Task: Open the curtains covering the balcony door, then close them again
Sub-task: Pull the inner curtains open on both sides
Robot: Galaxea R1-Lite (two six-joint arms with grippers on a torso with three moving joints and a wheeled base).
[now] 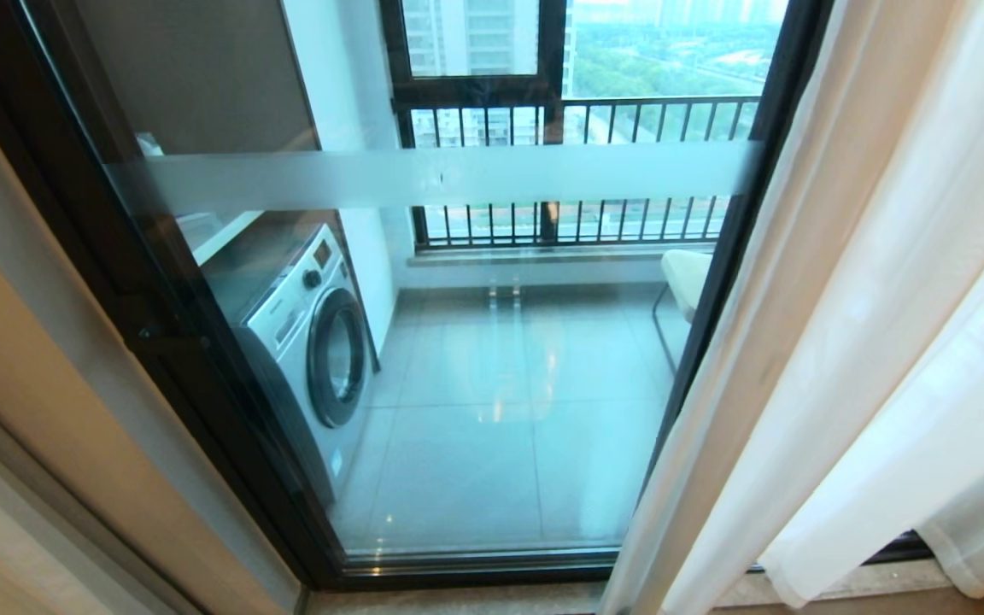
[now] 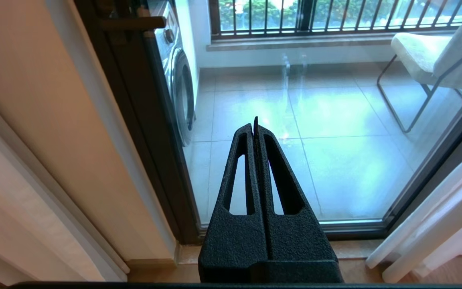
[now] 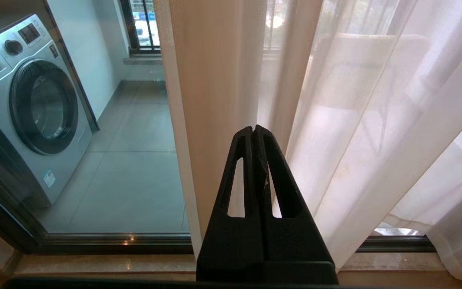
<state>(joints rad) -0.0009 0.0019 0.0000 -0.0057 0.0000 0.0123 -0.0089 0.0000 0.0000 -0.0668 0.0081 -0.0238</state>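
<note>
Both grippers hold nothing, fingers pressed together: the left gripper faces the bare glass of the balcony door, the right gripper points at the curtains without touching them. Those curtains hang bunched at the door's right side, likely already drawn open, leaving the washing machine visible behind the glass. Their folds run vertically, hems just above the door's sill.

Right tool (pressed together, empty) faces the curtains.
</note>
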